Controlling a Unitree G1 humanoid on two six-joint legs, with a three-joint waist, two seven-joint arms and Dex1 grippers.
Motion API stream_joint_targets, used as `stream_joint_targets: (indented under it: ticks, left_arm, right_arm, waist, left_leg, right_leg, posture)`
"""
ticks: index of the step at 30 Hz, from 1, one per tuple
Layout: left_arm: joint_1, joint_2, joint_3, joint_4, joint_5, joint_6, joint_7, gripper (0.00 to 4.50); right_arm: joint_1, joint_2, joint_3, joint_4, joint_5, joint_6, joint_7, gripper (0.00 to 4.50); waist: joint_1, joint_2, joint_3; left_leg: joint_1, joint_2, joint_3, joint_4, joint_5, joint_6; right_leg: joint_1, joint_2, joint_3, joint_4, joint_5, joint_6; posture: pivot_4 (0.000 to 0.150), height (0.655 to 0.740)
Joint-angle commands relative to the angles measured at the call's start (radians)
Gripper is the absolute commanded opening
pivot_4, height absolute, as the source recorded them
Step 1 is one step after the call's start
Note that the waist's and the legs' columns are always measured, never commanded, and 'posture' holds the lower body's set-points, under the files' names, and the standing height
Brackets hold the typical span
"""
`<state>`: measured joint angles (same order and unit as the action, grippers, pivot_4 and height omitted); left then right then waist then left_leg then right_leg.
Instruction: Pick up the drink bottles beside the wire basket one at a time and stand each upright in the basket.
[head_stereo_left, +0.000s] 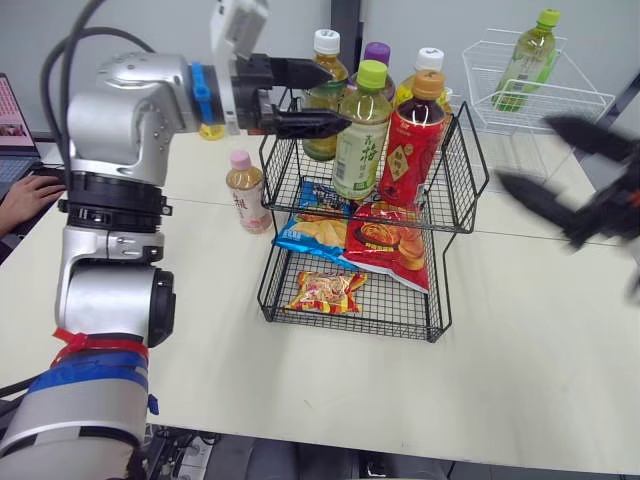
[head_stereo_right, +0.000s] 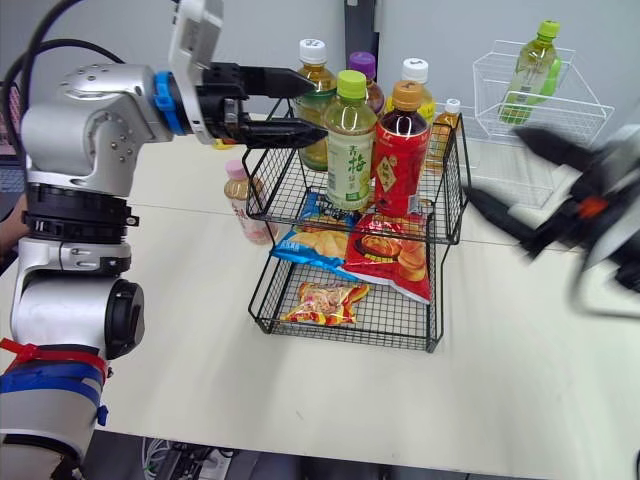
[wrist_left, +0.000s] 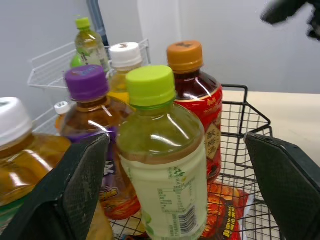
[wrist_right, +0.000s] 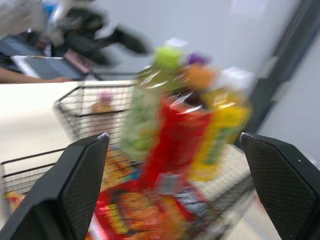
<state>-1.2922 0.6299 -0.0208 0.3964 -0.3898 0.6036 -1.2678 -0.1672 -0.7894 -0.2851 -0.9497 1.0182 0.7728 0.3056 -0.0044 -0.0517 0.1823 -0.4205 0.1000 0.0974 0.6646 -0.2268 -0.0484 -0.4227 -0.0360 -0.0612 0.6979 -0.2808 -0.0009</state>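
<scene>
Nearest me, the wire basket (head_stereo_left: 452, 190) keeps snack bags (head_stereo_left: 385, 245) in its lower tier. Just left of it on the table stands a pink-capped bottle (head_stereo_left: 246, 192), not yet lifted, so I'd say the job is mostly done with at least that one left. Five bottles stand upright in the upper tier, the green-capped bottle (head_stereo_left: 362, 140) in front. The left gripper (head_stereo_left: 338, 97) hovers at that tier's left rim, fingers spread and empty. The right gripper (head_stereo_left: 525, 150), off to the right, is spread and empty too.
</scene>
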Motion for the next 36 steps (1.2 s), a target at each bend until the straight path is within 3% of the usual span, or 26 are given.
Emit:
stream_joint_targets:
  ticks: [1,5,21,29,36]
  left_arm:
    - [0.021,0.023,0.033,-0.058,-0.015,0.005,0.017,4.49]
    - [0.049,0.037,0.046,-0.096,-0.025,0.017,0.032,4.49]
    - [0.172,0.069,0.115,-0.256,-0.089,0.104,0.129,4.49]
    - [0.334,0.203,0.295,-0.376,-0.155,0.182,0.233,4.49]
    - [0.6,0.413,0.445,-0.271,-0.119,0.085,0.171,4.49]
  right_arm:
    - [-0.022,0.046,0.064,-0.06,-0.17,-0.094,-0.069,4.5]
    - [-0.036,0.108,0.1,-0.015,-0.286,-0.179,-0.063,4.5]
    - [0.001,0.154,0.163,-0.039,-0.324,-0.129,-0.101,4.5]
    - [-0.036,0.179,0.166,-0.023,-0.332,-0.116,-0.104,4.5]
    - [-0.07,0.191,0.167,0.012,-0.323,-0.121,-0.079,4.5]
  waist:
    - [0.001,0.006,0.0]
    - [0.002,0.003,-0.001]
    - [0.002,0.004,-0.001]
    - [-0.002,0.004,-0.001]
    - [-0.001,0.004,-0.002]
  left_leg:
    - [-0.001,-0.003,0.0,0.001,0.002,-0.003]
    - [-0.001,-0.004,-0.002,0.008,0.0,0.001]
    - [-0.005,-0.003,-0.011,0.011,0.0,0.001]
    - [-0.005,-0.002,-0.013,0.011,0.0,0.001]
    - [-0.004,-0.001,-0.012,0.011,0.0,0.001]
  right_leg:
    - [-0.002,-0.001,0.002,0.001,0.0,0.0]
    - [0.003,-0.001,0.0,0.0,0.001,0.001]
    - [0.003,0.0,-0.002,0.002,0.001,0.001]
    - [0.003,0.0,-0.001,0.002,0.001,0.001]
    - [0.003,0.0,-0.004,0.002,0.001,0.001]
  posture:
    - [0.15,0.7148]
    - [0.15,0.7148]
    - [0.15,0.7148]
    - [0.15,0.7148]
    - [0.15,0.7148]
